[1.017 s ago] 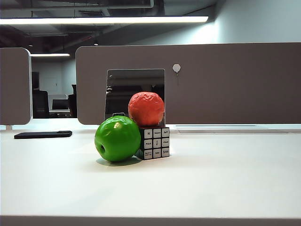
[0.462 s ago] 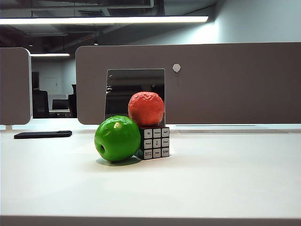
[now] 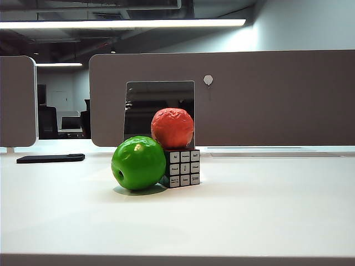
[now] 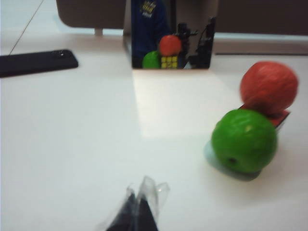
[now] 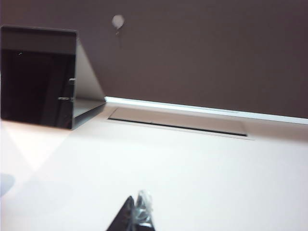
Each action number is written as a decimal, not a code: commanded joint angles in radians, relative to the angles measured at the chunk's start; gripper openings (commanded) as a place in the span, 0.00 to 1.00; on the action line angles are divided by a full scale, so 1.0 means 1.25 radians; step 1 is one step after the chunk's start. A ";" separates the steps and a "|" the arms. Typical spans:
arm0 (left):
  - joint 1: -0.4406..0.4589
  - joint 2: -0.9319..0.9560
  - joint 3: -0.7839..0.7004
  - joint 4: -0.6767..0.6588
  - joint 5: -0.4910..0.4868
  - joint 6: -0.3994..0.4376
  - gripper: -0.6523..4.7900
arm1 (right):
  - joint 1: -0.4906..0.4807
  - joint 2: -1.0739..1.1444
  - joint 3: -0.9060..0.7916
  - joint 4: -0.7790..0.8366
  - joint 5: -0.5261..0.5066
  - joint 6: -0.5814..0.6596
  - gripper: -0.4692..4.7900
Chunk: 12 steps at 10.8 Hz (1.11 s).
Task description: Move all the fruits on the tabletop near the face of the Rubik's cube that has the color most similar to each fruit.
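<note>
- Exterior view: the green apple [image 3: 138,163] sits on the tabletop [image 3: 260,210], touching the left side of the Rubik's cube [image 3: 182,167]; the orange-red fruit [image 3: 172,128] shows above the cube, on top of it or just behind, I cannot tell which; the cube's white printed face turns toward this camera, so the green and red faces are hidden here; a mirror [image 3: 160,94] stands behind the group and a black phone [image 3: 50,158] lies well apart to the left; neither arm is in sight.
- Left wrist view: the left gripper [image 4: 138,211] hangs over bare table with its jaws closed on nothing, well apart from the apple [image 4: 244,140]; the orange-red fruit [image 4: 268,87] sits just beyond the apple, with a strip of red cube face [image 4: 281,118] showing under it; the mirror [image 4: 171,33] shows a blurred reflection of the group.
- Right wrist view: the right gripper [image 5: 137,216] is closed and empty, over bare table near the mirror [image 5: 38,77]; no fruit or cube shows.
- Progress, as a judgement: both fruits lie against the cube and both grippers stand clear, so the task looks finished or nearly so; whether the apple meets the green face cannot be confirmed.
- Containers: none in view.
</note>
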 commanded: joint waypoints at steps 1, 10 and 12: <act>0.000 0.000 -0.024 0.009 -0.040 0.002 0.11 | -0.013 0.000 0.000 0.002 -0.036 -0.002 0.09; 0.000 0.000 -0.096 0.019 -0.031 0.032 0.11 | -0.014 0.000 0.000 -0.003 -0.209 -0.001 0.09; -0.001 0.000 -0.115 0.087 0.006 0.072 0.11 | -0.014 0.000 0.000 -0.005 -0.238 -0.001 0.09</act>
